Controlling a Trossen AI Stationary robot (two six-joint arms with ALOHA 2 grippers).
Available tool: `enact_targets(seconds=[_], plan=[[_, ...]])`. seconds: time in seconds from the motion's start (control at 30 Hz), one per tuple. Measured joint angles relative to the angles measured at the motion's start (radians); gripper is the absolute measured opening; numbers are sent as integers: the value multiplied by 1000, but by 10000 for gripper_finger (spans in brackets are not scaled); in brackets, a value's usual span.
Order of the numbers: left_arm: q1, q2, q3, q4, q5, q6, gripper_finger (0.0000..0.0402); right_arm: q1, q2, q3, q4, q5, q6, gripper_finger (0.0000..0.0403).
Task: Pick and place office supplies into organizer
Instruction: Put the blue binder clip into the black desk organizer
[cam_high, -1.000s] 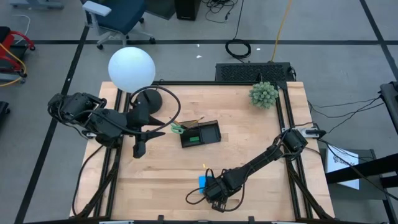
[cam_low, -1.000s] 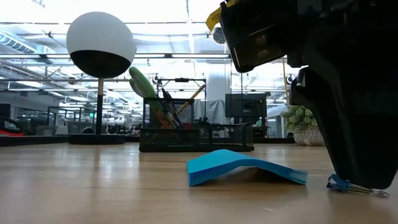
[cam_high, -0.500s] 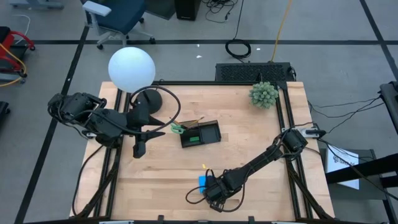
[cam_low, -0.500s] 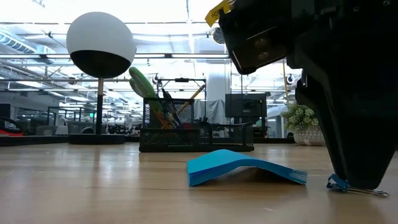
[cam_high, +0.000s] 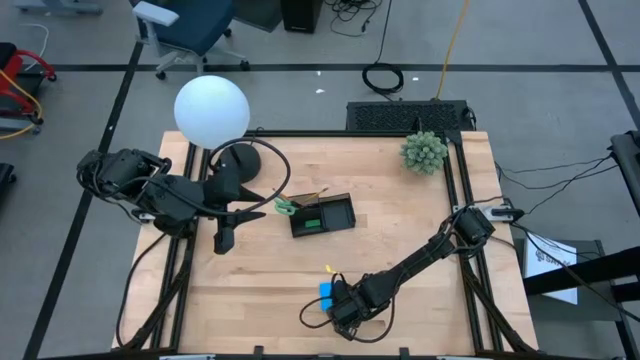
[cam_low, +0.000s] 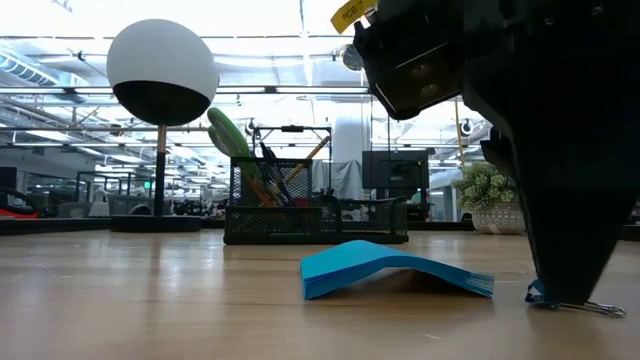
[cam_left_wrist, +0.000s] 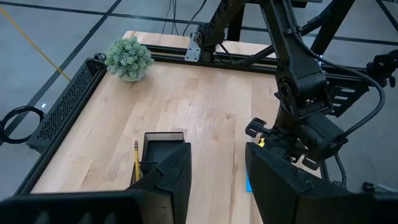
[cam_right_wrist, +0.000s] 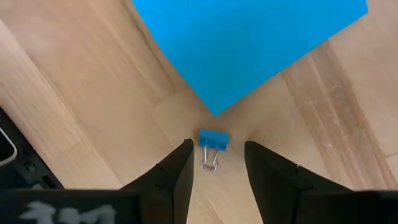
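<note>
- Binder clip (cam_right_wrist: 212, 142), small and blue, lies on the table just off the note pad (cam_right_wrist: 249, 43) corner, well apart from the organizer (cam_high: 322, 215).
- Right gripper (cam_right_wrist: 214, 163) straddles it, fingers spread, lined up to pinch.
- Left gripper (cam_left_wrist: 217, 180) waits open near the lamp base (cam_high: 237, 163).

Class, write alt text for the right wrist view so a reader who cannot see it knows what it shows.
The right gripper points down at the wooden table, its two dark fingers open either side of a small blue binder clip lying there. A corner of a blue note pad ends just beyond the clip.
</note>
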Motion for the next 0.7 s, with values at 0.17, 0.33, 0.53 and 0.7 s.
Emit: enact_targets(seconds=[0.17,0.33,0.53,0.7], plan=[[0,0,0,0,0,0,145,-3,0,0,16,9,51,136],[0,0,0,0,0,0,145,-3,0,0,4,12,83,136],[0,0,0,0,0,0,145,-3,2,0,-24,21,85,135],[0,0,0,0,0,0,145,-3,28,0,-53,10,72,134]])
